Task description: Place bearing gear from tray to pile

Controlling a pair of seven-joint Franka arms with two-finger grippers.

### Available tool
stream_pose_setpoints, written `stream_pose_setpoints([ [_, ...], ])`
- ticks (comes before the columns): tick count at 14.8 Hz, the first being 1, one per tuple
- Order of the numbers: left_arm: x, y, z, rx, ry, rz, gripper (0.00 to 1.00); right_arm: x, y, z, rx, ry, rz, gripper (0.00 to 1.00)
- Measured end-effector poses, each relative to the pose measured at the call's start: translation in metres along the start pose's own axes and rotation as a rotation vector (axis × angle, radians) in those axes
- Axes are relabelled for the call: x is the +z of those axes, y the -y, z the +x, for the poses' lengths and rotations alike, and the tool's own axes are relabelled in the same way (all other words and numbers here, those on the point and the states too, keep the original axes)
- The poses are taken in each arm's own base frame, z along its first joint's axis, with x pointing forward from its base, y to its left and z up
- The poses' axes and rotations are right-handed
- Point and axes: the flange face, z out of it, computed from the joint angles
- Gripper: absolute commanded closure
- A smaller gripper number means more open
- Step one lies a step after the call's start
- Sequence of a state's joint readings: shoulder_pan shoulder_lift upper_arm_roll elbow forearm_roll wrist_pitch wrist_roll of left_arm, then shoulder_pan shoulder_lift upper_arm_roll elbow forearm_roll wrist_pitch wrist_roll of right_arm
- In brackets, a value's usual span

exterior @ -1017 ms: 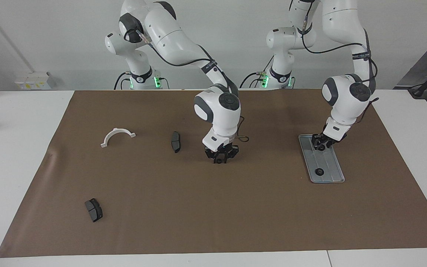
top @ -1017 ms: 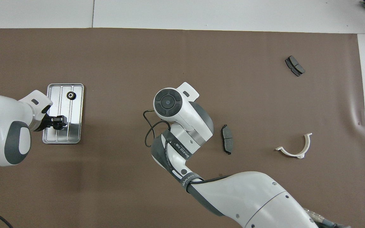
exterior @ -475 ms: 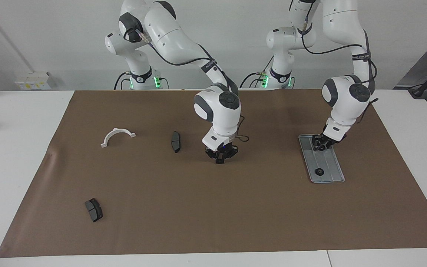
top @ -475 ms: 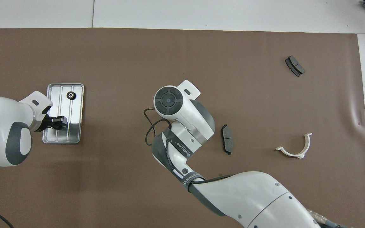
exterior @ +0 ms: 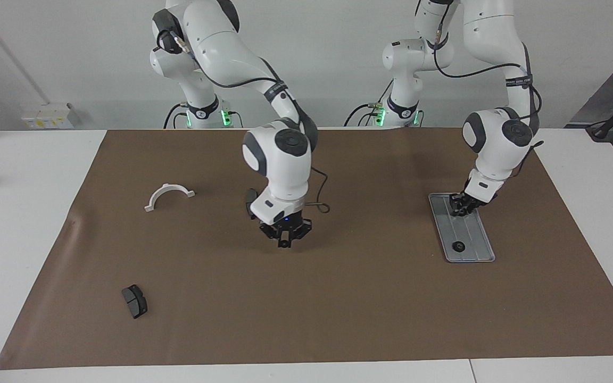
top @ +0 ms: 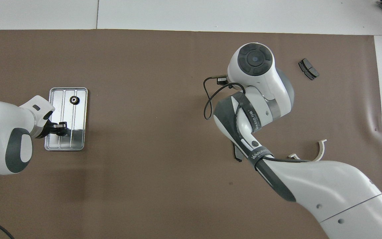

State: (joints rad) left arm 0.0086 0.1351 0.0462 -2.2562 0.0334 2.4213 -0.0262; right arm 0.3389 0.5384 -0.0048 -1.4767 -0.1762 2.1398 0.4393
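Since a second ago the right arm has swung away from the middle of the tabletop toward its own end. The left arm has hardly stirred.

In the facing view, the right gripper [exterior: 284, 239] hangs low over the brown mat [exterior: 338, 308], its tips drawn together on what looks like a small dark part [exterior: 283, 245], presumably a gear bound for the pile. It is over bare mat, beside the dark grey curved brake pad [exterior: 250, 198] that the arm half hides. The white half-ring bracket [exterior: 168, 195] lies closer to the edge at the right arm's end. A second dark brake pad [exterior: 134, 301] sits toward the corner at that end, farthest from the robots. The left gripper [exterior: 462, 206] waits over the flat silver-grey ridged metal tray [exterior: 479, 255] near the left arm's end, likely poised for the next part. Whether it is apart or together I cannot tell. A small black bearing gear [exterior: 458, 246] rests in the tray, at the end farther from the robots.

From overhead, the right wrist covers its own gripper. The gear [top: 74, 100] shows on the tray [top: 55, 146], clear of the left gripper [top: 60, 127].
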Motion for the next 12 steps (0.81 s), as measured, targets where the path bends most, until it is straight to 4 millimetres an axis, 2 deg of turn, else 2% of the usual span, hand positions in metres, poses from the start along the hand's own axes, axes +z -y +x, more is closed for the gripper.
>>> stream_pose_setpoints([
  [3, -0.012, -0.004, 0.009, 0.008, -0.026, -0.001, 1.00, 0.016, -0.063, 0.019, 0.001, -0.011, -0.004, 1.00],
  [6, -0.047, -0.034, 0.033, 0.053, -0.090, -0.007, 1.00, 0.050, -0.109, 0.028, 0.047, -0.035, 0.054, 1.00],
  [9, -0.081, -0.091, 0.058, 0.094, -0.172, -0.024, 1.00, 0.077, -0.124, 0.028, 0.087, -0.025, 0.080, 1.00],
  [12, -0.100, -0.153, 0.076, 0.133, -0.225, -0.048, 1.00, 0.093, -0.123, 0.020, 0.087, 0.004, 0.079, 0.82],
])
